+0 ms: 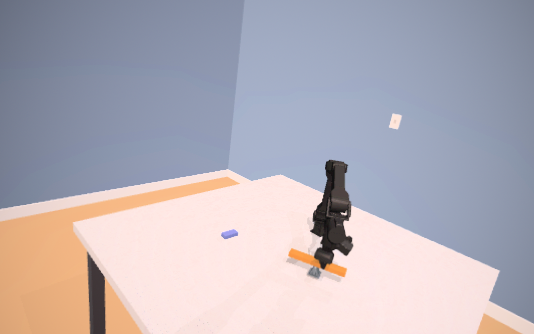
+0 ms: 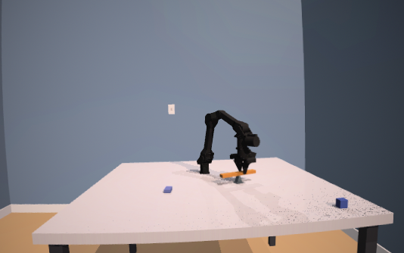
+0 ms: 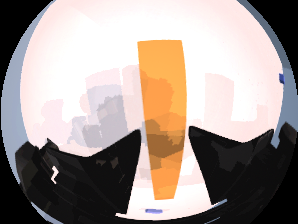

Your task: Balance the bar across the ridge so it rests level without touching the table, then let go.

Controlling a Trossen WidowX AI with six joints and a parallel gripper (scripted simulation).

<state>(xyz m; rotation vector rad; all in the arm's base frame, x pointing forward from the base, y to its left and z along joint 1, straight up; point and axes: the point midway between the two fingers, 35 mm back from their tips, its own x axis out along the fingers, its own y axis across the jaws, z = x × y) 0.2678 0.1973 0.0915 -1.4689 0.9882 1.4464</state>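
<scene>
Claw: the claw is hanging tip-down over the middle of the bar, its jaws parting and letting go; in the wrist view a gap is showing on each side of the bar, so it is gripping nothing.
Risk, drag: if one finger is brushing the bar as the claw is lifting, it could be nudging the bar off centre and tipping one end onto the worktop.
Risk, balance: if the bar is sitting off its midpoint, it may be tilting once free.
Bar: the bar is a flat orange strip lying across the ridge, both ends appearing to be hanging above the worktop; from the side it is looking close to level, the right end a touch higher.
Ridge: the ridge is a small grey wedge sitting under the bar's middle.
Worktop: the worktop is white, carrying a blue block well apart on the left and a blue cube far off on the right.
</scene>
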